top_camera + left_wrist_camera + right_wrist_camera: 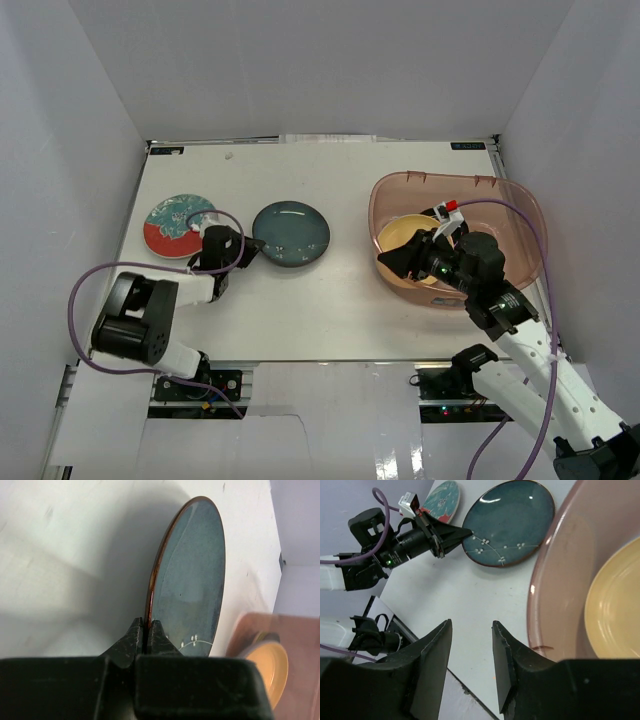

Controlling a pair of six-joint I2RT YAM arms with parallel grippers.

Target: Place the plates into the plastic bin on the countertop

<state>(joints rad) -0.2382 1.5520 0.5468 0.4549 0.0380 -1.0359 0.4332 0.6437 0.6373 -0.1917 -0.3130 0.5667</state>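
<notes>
On the surface, left of centre, my left fingers are pinched tight on the left rim of the teal plate. My right fingers hang part open and empty over the left wall of the bin, where a yellow plate lies. A patterned plate waits far left. To do it well: lift level, don't let the thin rim slip, clear the bin wall, move the right fingers aside. I can't see how deep the bite goes. Part of the bin floor is hidden from above.
</notes>
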